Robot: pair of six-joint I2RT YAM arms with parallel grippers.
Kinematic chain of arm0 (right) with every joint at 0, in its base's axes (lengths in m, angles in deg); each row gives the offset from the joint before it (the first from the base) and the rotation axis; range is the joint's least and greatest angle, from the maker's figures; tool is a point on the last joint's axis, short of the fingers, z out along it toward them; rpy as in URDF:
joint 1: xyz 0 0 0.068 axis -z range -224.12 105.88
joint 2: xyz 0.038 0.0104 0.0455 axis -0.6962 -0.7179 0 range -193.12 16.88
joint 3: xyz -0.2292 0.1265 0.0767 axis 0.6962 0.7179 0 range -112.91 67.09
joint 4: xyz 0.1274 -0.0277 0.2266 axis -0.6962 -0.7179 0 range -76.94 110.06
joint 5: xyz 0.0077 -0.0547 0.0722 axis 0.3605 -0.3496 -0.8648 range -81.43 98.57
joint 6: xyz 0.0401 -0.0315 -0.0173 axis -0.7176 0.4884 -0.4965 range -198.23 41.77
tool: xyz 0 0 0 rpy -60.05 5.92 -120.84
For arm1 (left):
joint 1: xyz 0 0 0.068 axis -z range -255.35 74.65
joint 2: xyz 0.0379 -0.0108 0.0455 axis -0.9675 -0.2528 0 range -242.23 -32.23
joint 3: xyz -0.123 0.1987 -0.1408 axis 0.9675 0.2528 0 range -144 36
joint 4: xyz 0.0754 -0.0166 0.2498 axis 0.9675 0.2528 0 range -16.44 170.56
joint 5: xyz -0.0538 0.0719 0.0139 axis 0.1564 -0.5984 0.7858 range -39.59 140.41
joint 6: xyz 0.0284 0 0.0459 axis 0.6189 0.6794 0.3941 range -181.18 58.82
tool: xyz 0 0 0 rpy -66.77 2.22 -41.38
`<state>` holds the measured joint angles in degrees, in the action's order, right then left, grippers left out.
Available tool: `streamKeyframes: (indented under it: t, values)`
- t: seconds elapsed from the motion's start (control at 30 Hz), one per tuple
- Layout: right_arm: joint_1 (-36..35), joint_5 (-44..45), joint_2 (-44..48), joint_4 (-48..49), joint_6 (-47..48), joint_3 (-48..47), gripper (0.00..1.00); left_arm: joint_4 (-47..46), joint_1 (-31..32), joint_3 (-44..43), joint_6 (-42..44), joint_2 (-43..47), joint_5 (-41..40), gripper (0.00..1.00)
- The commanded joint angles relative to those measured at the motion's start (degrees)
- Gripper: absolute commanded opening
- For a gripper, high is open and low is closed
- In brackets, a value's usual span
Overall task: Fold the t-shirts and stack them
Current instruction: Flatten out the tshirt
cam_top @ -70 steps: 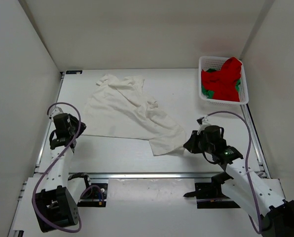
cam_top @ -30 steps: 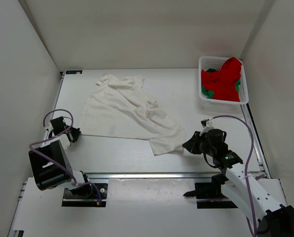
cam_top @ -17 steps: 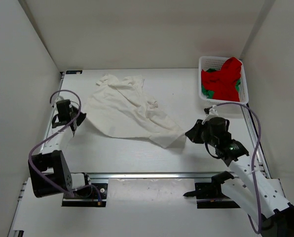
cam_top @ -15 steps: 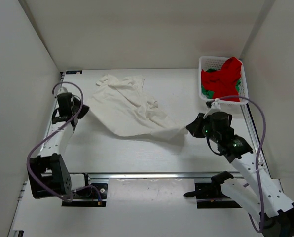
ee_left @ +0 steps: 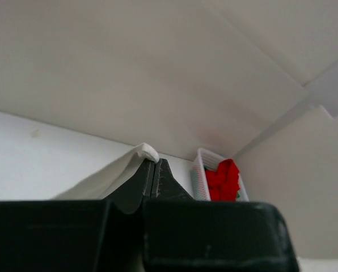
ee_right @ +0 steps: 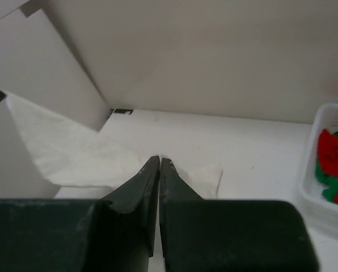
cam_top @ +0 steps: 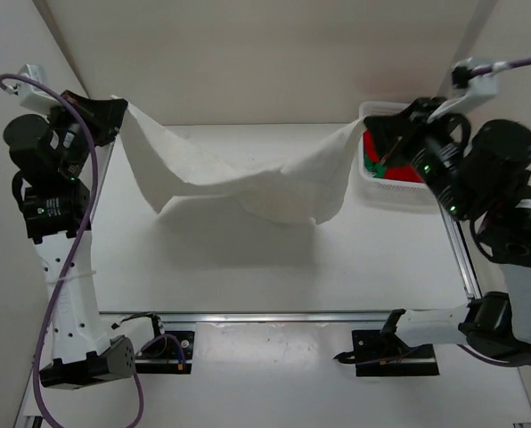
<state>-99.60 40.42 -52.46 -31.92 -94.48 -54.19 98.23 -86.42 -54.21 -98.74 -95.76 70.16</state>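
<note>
The white t-shirt (cam_top: 239,183) hangs stretched in the air between my two raised grippers, sagging in the middle above the table. My left gripper (cam_top: 118,105) is shut on its left corner; in the left wrist view a bit of white cloth (ee_left: 145,151) shows at the closed fingertips (ee_left: 153,162). Pinching the right corner, my right gripper (cam_top: 367,131) is also shut; its wrist view shows the t-shirt (ee_right: 72,154) spreading away beyond the tips (ee_right: 159,160). The red t-shirt (ee_right: 334,152) and the green t-shirt (ee_right: 329,191) lie bunched together in the basket.
The white mesh basket (cam_top: 399,198) stands at the table's back right, partly hidden behind my right arm; its rim (ee_right: 309,187) shows in the right wrist view. White enclosure walls rise close on the left, back and right.
Both arms have lifted high off the table, pulling the white t-shirt up with them. It lay crumpled on the surface before and now hangs spread between the grippers.
</note>
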Motion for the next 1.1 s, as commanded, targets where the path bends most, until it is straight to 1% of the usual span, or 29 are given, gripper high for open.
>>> streamKeyframes:
  t: [0.0,0.03,0.07,0.1,0.13,0.17,0.23,0.27,0.3,0.33,0.37,0.4,0.43,0.47,0.5,0.53,0.57,0.6,0.63,0.67,0.7,0.77,0.83,0.9,1.0,1.07]
  values:
    - [7.3,5.1,-7.8,-3.7,8.2,-11.1,0.00,3.4,-2.1,-6.4,-2.5,-2.8,6.8,0.00]
    - [14.0,-1.2,-9.2,-3.6,8.5,-12.3,0.00,3.5,-1.8,-6.9,-2.8,-3.6,6.0,0.00]
    - [18.2,-11.1,-11.0,-3.2,8.1,-12.2,0.00,2.9,-2.0,-6.8,-2.9,-4.6,6.3,0.00]
    - [26.1,-20.6,-11.6,-1.0,8.0,-9.1,0.00,2.8,-2.3,-6.2,-3.0,-5.5,6.3,0.00]
    - [33.0,-24.6,-12.7,0.4,7.7,-5.0,0.00,2.5,-1.9,-4.6,-1.7,-6.2,3.0,0.00]
    - [35.1,-30.2,-13.5,2.4,7.8,-1.9,0.00,2.5,-0.2,-3.3,-0.6,-6.7,-0.3,0.00]
    - [40.5,-34.7,-17.8,4.2,9.0,-1.2,0.00,0.0,1.5,2.5,0.4,-8.9,-3.5,0.00]
    - [40.7,-36.1,-22.2,3.7,9.8,-3.4,0.01,-0.3,3.3,3.7,1.2,-9.9,-6.6,0.00]
    - [42.0,-37.2,-27.4,3.0,11.1,-4.9,0.00,-2.0,4.6,5.5,1.5,-12.1,-7.9,0.00]
    - [43.4,-38.3,-32.6,2.3,11.8,-9.7,0.00,-2.9,5.4,6.3,1.8,-14.6,-9.4,0.00]
    - [43.4,-38.2,-34.9,1.7,12.0,-13.3,0.00,-2.9,6.6,6.5,1.9,-16.4,-11.3,0.00]
    - [45.5,-40.0,-37.4,4.8,11.2,-14.1,0.00,-4.0,7.1,5.2,1.5,-20.0,-11.4,0.00]
    - [46.8,-40.6,-38.8,5.6,10.5,-15.2,0.00,-4.3,7.4,2.9,1.2,-24.0,-11.3,0.00]
    - [48.2,-42.7,-42.3,6.5,8.7,-19.1,0.00,-4.1,7.2,1.0,0.7,-25.9,-10.6,0.00]
    - [49.1,-44.5,-45.5,7.6,7.9,-21.9,0.00,-3.5,7.2,-3.2,0.2,-29.0,-10.3,0.00]
    - [50.1,-47.0,-46.8,10.8,5.0,-24.9,0.00,-3.1,7.3,-7.7,-0.6,-31.5,-10.0,0.00]
    - [50.8,-47.5,-46.8,12.7,4.0,-24.8,0.00,-2.8,7.1,-10.2,-1.0,-32.9,-9.7,0.00]
    - [51.7,-47.5,-46.4,16.7,3.2,-25.5,0.00,-2.1,6.4,-15.7,-1.4,-35.1,-9.1,0.00]
    - [52.4,-47.7,-44.8,21.0,1.7,-25.4,0.00,-1.5,6.1,-21.1,-2.9,-36.9,-8.9,0.00]
    - [53.2,-47.8,-43.9,23.7,0.2,-24.5,0.00,-1.7,5.1,-23.7,-4.3,-37.6,-8.1,0.00]
    - [53.5,-47.5,-41.5,28.3,-0.3,-24.0,0.00,-1.3,4.6,-28.9,-5.3,-39.1,-7.2,0.00]
    - [54.0,-47.6,-38.1,33.1,-0.9,-23.5,0.00,-0.2,3.4,-37.5,-5.5,-40.7,-8.0,0.00]
    - [54.3,-47.8,-35.8,36.4,-0.8,-23.7,0.00,-2.0,0.4,-38.4,-6.1,-39.5,-6.7,0.00]
    - [53.9,-47.7,-33.5,37.4,0.9,-21.7,0.00,-3.5,-1.6,-37.9,-7.3,-37.3,-7.0,0.00]
    - [54.4,-48.5,-32.3,34.8,2.0,-20.4,0.00,-3.3,-4.6,-38.2,-7.5,-35.3,-6.6,0.00]
    - [53.6,-47.5,-32.1,31.1,3.8,-19.2,0.00,-3.9,-5.9,-35.5,-7.7,-33.1,-6.3,0.00]
